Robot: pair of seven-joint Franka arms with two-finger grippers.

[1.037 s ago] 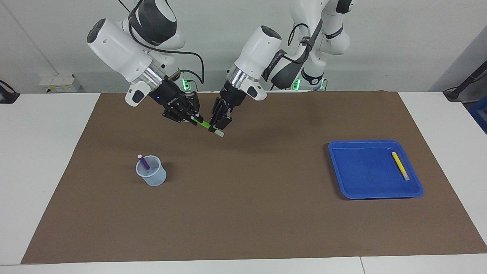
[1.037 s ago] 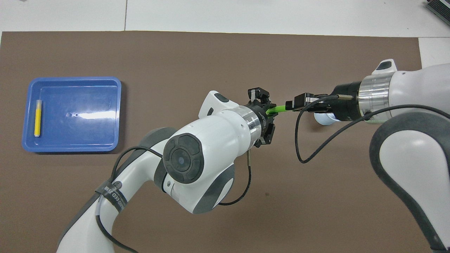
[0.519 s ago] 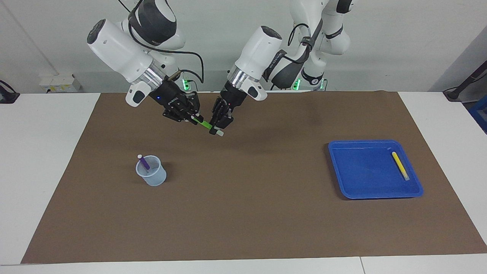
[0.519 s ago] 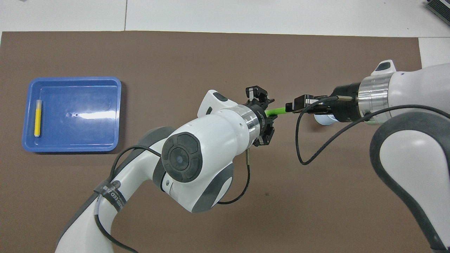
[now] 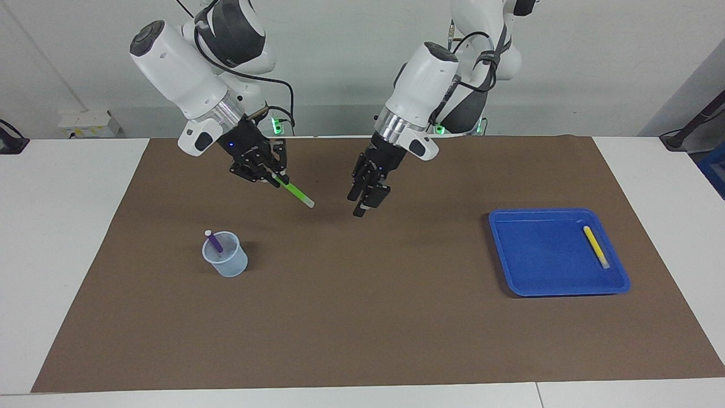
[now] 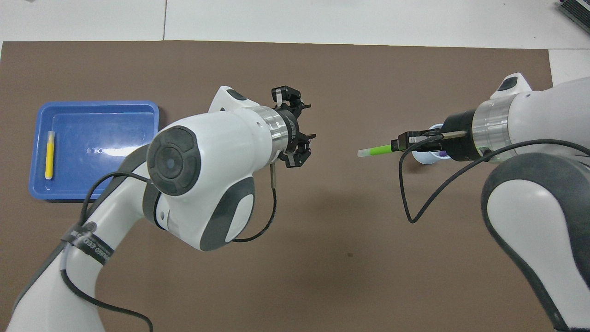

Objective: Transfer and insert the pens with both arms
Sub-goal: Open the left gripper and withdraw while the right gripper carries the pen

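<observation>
Brown mat (image 5: 362, 317): three pens (image 5: 294, 191), one cup (image 5: 226, 262), one tray (image 5: 558, 289).

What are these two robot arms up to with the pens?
They are moving pens from the blue tray to the clear cup. The right gripper holds the green pen in the air above the mat. The left gripper hangs empty beside it, fingers apart. The purple pen stands in the cup; the yellow pen lies in the tray.
</observation>
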